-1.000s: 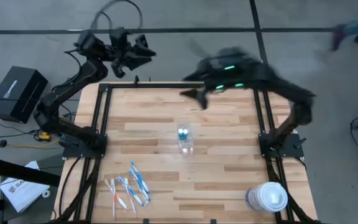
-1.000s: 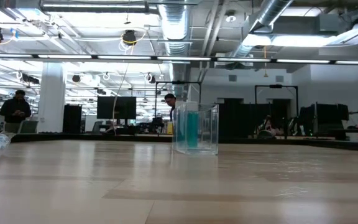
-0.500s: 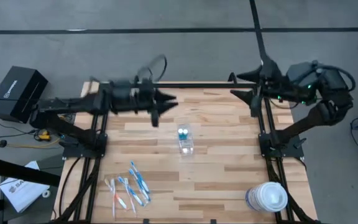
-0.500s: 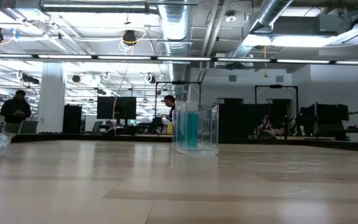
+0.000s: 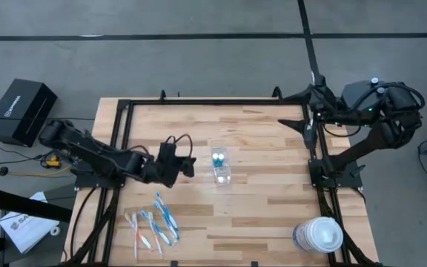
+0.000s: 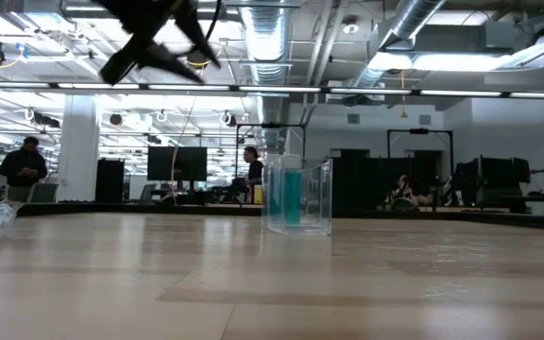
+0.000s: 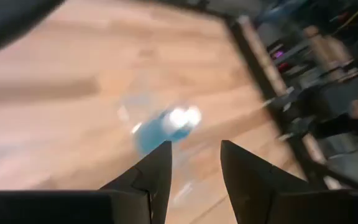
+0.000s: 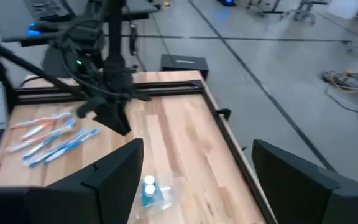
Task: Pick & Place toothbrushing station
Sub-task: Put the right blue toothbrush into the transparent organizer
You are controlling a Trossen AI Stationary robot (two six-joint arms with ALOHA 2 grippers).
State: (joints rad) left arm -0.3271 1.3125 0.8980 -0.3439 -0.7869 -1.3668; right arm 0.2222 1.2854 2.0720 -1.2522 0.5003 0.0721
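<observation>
A small clear cup (image 5: pixel 220 166) stands upright on its base at the table's middle, with two teal tubes (image 5: pixel 218 158) standing in it; the low view shows the cup (image 6: pixel 297 195) too. Several blue, white and orange toothbrushes (image 5: pixel 154 222) lie flat near the front left edge. My left gripper (image 5: pixel 190 165) hangs open just left of the cup, above the table, its fingers (image 7: pixel 160 171) pointing at the cup (image 7: pixel 160 124). My right gripper (image 5: pixel 299 111) is open, high over the far right corner.
A big round white-lidded tub (image 5: pixel 319 236) stands at the front right corner. Black frame rails (image 5: pixel 121 141) run along the left, right and far edges. A black box (image 5: pixel 21 111) sits off the table to the left. Bare wood lies between cup and tub.
My left gripper has swung from beyond the far left corner down and toward the near edge, turning as it went, and now hangs beside the cup. My right gripper has drawn back from the far middle toward the far right corner and stayed there. The cup has not moved.
</observation>
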